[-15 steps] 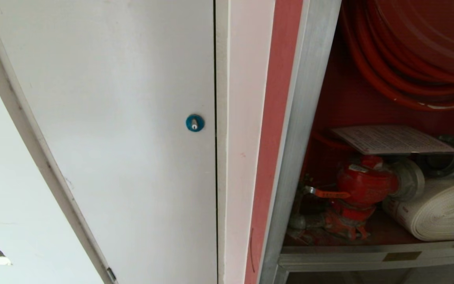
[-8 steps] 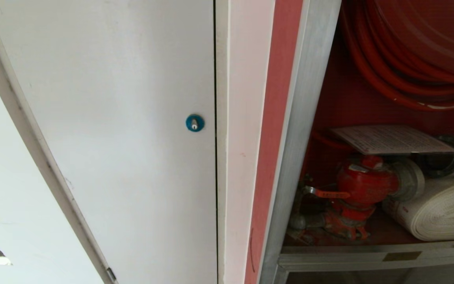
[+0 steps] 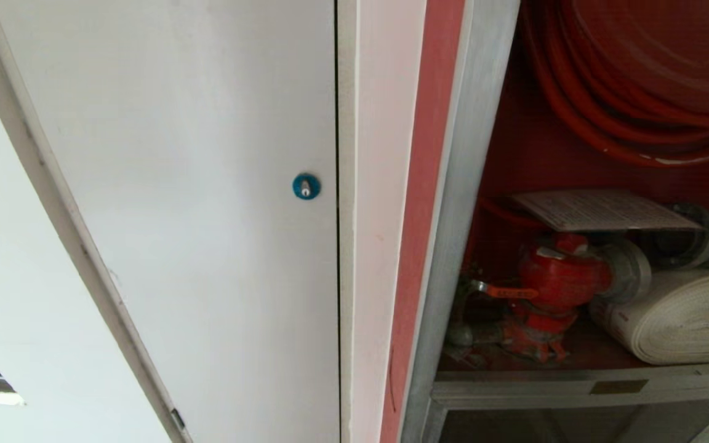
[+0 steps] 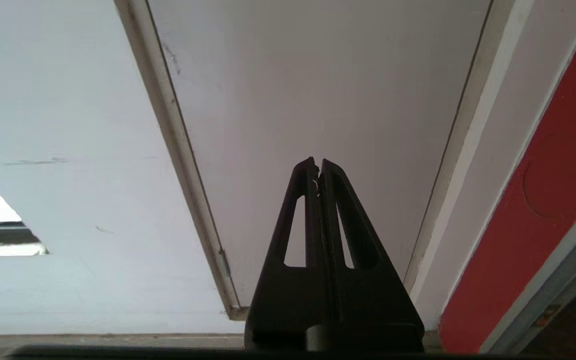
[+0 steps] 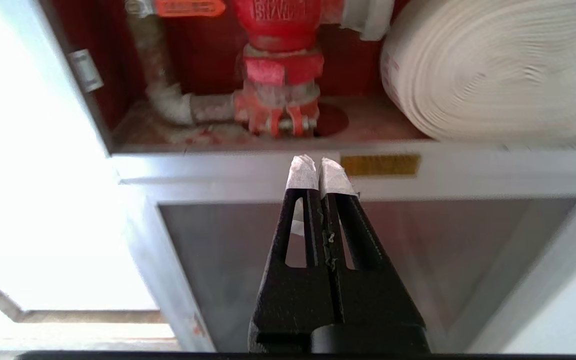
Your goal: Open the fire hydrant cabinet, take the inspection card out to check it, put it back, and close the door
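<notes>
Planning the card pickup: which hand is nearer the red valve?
Right. The right hand points at the cabinet sill just below the red valve, shut and empty. The left hand faces the plain white door beside the cabinet, off to the valve's left.

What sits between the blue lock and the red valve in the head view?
Between the lock and valve: the white door jamb, a red strip, then the cabinet's silver frame.

Right of plain white door with blue round lock (image 3: 305, 186): open silver-framed fire hydrant cabinet (image 3: 453, 246). Inside, low on the floor: red valve (image 3: 560, 277), with white rolled hose (image 3: 687, 320) just to its right. On top of both: flat white inspection card (image 3: 600, 210). Above: coiled red hose reel (image 3: 637, 80).
</notes>
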`<state>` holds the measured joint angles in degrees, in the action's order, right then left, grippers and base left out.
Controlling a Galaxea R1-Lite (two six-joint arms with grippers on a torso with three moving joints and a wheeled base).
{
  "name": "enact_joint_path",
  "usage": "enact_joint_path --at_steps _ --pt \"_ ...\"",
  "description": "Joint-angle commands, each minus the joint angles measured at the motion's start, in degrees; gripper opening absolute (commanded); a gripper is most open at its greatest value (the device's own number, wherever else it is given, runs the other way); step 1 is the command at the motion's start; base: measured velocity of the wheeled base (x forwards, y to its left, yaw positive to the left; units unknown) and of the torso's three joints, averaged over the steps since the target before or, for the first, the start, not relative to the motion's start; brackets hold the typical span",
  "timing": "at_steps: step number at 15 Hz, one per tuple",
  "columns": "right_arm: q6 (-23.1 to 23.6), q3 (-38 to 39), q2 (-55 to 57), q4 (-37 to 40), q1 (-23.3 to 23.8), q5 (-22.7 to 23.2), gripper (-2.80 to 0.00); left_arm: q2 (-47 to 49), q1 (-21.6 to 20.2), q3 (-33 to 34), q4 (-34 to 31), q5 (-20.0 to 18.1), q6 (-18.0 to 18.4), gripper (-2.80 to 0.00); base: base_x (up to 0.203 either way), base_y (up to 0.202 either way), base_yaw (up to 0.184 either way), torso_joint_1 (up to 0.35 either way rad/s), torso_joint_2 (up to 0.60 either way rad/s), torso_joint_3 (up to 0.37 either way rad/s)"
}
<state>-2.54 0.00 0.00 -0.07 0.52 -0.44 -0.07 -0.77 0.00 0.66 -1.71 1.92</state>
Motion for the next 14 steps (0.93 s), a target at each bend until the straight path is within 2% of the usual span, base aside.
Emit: enact_joint_path --at_steps 1,14 --pt "-0.01 0.09 -0.09 -0.01 0.00 0.00 -2.80 0.05 -0.02 0.35 0.04 -0.03 0.02 -2.80 -0.193 0.000 0.002 -0.022 0.00 0.002" --pt "-0.01 0.08 -0.09 -0.01 0.00 0.00 -2.80 0.00 -0.02 0.35 0.04 0.30 -0.32 -2.80 -0.197 0.000 0.001 0.001 0.00 0.002"
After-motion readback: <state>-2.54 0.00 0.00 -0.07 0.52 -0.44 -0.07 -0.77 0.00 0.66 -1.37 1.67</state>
